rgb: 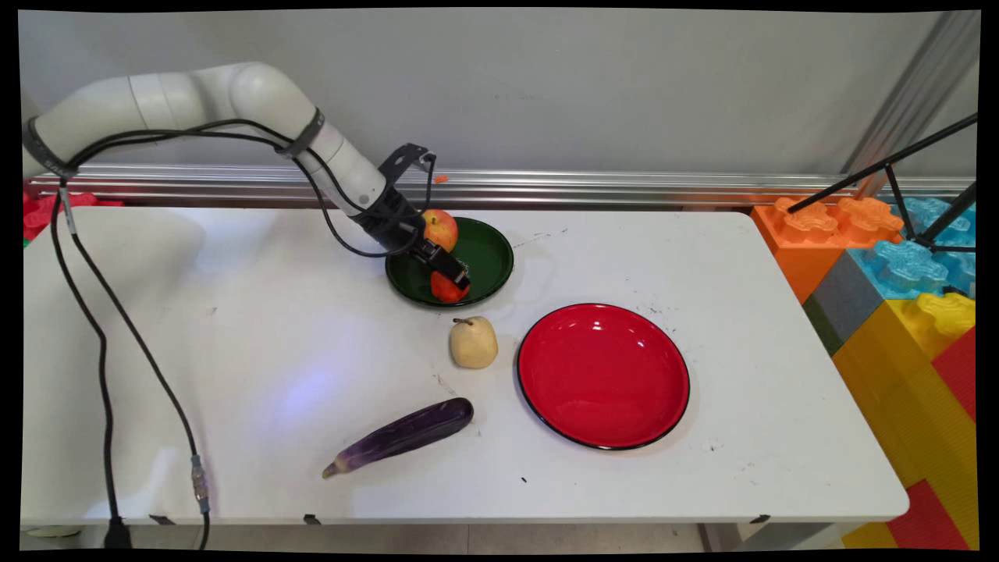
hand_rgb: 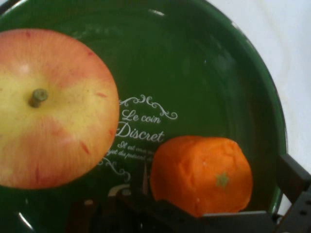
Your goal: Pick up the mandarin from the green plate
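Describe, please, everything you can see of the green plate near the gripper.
The green plate is round, dark and glossy, with a raised rim, and lies flat on the white table near its far edge. White ornamental lettering at its centre reads "Le coin Discret". An apple and an orange fruit rest in it; the gripper hangs over the orange fruit.

Counter layout

Small plate (rgb: pixel 488 257) sits at the counter's (rgb: pixel 234 328) back centre, with the apple (rgb: pixel 442 228) in its rear left and the tangerine (rgb: pixel 448 288) at its front edge. Pear (rgb: pixel 473 343) is just before that plate. Large plate (rgb: pixel 603 375) lies right of the pear. Eggplant (rgb: pixel 402 435) is in front, left of the large plate. Toy blocks (rgb: pixel 897 297) stand off the counter's right end.
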Controlling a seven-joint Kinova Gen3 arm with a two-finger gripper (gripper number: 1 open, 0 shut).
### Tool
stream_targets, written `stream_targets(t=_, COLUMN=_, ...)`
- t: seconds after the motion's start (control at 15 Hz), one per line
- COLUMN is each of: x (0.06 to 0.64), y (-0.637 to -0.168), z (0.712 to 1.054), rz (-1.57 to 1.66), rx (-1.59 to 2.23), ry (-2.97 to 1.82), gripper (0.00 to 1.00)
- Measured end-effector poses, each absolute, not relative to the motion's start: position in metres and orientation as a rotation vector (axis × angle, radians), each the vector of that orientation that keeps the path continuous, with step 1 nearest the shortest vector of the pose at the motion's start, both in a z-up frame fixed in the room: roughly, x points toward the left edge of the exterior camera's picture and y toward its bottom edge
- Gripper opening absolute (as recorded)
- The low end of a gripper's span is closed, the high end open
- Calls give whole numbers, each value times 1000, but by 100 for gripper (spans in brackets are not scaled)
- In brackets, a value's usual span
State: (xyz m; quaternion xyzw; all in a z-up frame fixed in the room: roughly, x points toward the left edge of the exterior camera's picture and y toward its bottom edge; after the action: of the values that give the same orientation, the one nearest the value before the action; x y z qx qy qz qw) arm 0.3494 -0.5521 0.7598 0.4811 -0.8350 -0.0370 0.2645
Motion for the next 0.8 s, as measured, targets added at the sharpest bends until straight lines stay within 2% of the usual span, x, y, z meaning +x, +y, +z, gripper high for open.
stream_targets(t=0.8, x=352, y=-550, z=750, rz=-100, rx=1357, ry=-2236, gripper=100)
